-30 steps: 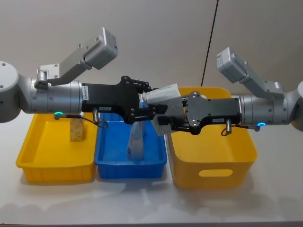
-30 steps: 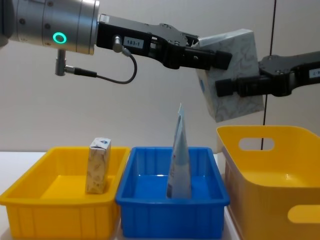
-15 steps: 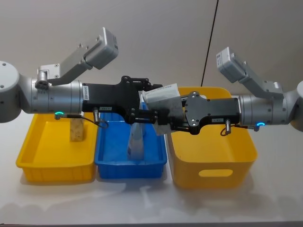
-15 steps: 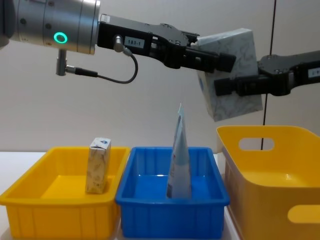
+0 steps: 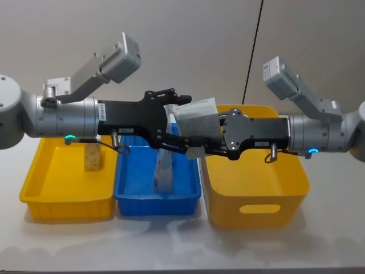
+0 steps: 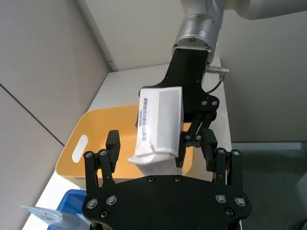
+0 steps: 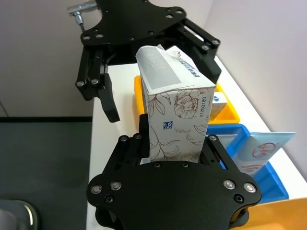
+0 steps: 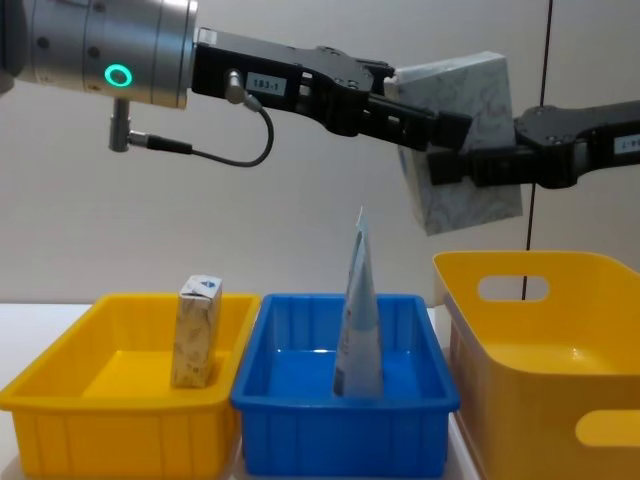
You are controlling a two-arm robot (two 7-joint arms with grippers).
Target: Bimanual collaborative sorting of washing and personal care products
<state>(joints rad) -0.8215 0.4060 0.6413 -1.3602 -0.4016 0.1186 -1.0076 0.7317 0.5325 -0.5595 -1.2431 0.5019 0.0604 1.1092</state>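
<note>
Handoff step. Right claw (image 7: pixel 176 136) clamps the marbled box (image 5: pixel 197 117) mid-air over the large yellow bin's (image 5: pixel 259 194) left rim. Left claw (image 6: pixel 160 141) spread wide, gripping nothing. Next, likely: left backs clear, right lowers the box.

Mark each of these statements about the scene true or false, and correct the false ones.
1. The right gripper is shut on the marbled box. True.
2. The left gripper has its fingers clamped on that box. False: they are spread open.
3. The light blue tube stands in the blue bin. True.
4. The small carton is in the blue bin. False: it stands in the left yellow bin.
</note>
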